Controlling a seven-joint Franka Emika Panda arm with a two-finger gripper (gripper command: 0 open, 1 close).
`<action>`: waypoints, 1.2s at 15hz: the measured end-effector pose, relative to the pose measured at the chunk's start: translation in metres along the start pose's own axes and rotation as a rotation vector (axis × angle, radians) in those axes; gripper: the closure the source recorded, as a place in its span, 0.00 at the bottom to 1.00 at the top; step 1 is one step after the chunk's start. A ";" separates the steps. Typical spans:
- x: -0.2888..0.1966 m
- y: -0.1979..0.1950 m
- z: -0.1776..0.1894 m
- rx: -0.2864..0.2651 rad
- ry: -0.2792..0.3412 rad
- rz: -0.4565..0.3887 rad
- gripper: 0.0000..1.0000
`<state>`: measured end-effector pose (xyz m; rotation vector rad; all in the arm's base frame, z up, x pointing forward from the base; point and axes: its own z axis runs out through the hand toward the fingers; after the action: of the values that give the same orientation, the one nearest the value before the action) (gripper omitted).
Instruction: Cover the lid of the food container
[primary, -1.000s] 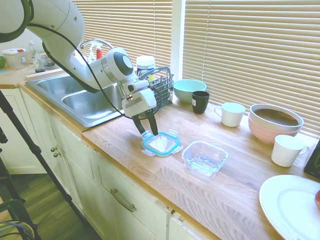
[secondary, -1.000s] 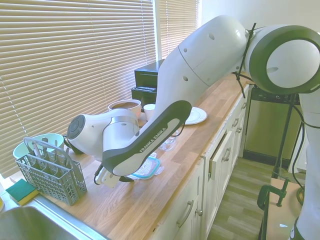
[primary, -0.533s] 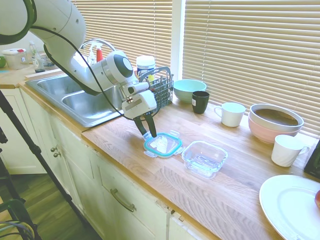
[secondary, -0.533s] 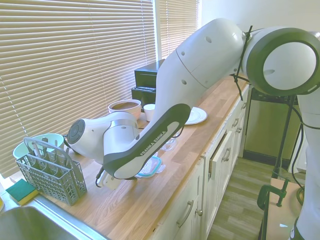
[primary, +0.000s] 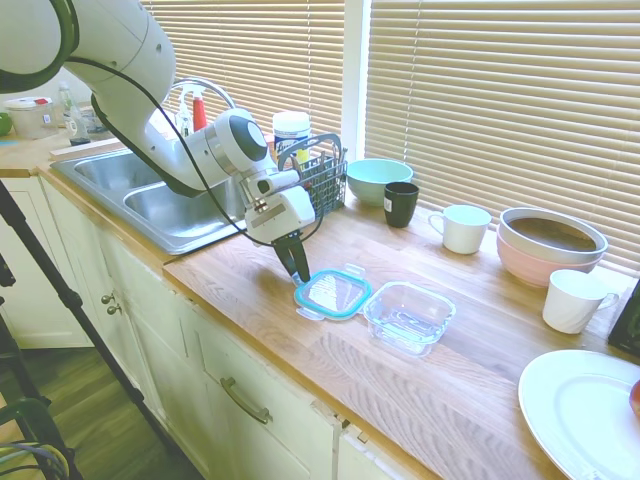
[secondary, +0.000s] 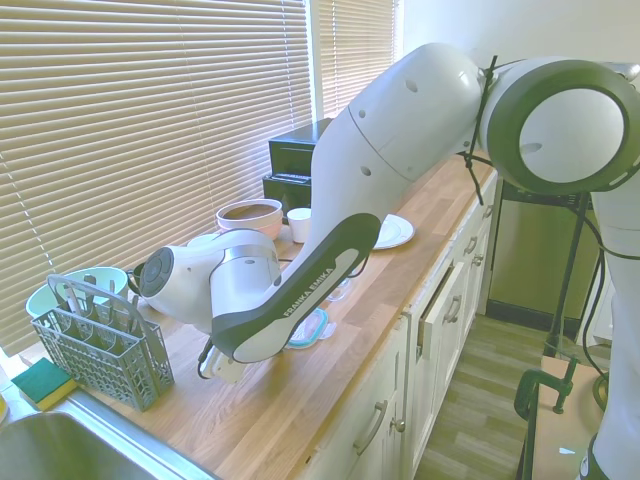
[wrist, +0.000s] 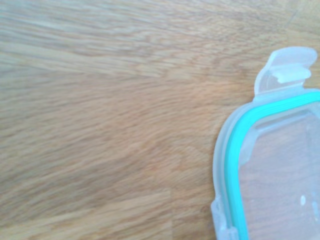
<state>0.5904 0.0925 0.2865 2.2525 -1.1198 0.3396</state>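
The lid (primary: 334, 294), clear with a teal rim, lies on the wooden counter (primary: 250, 290) close to the left of the food container (primary: 409, 316), a clear glass dish that stands open and empty. My gripper (primary: 298, 270) points down at the lid's left edge, and its fingers are shut together on that edge. In the second exterior view the lid (secondary: 306, 329) peeks out from under the arm, which hides the fingers. The wrist view shows a corner of the lid (wrist: 270, 170) with one snap tab above bare wood.
Behind the gripper stands a grey cutlery basket (primary: 323, 180), with a sink (primary: 150, 195) to the left. Along the window are a teal bowl (primary: 378, 180), a black cup (primary: 401, 203), a white mug (primary: 465, 228), pink-and-grey stacked bowls (primary: 550, 243), a white cup (primary: 573, 300) and a white plate (primary: 585, 410).
The fingers have gone from spread to shut at the lid's left edge. The lid has shifted a little to the right, closer to the food container.
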 end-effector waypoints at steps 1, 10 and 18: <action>0.001 0.000 0.001 -0.002 0.003 0.000 1.00; 0.005 0.003 0.001 -0.010 0.014 0.002 1.00; 0.026 0.025 -0.056 0.080 0.011 0.061 1.00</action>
<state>0.5886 0.0981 0.3529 2.2862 -1.1911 0.4277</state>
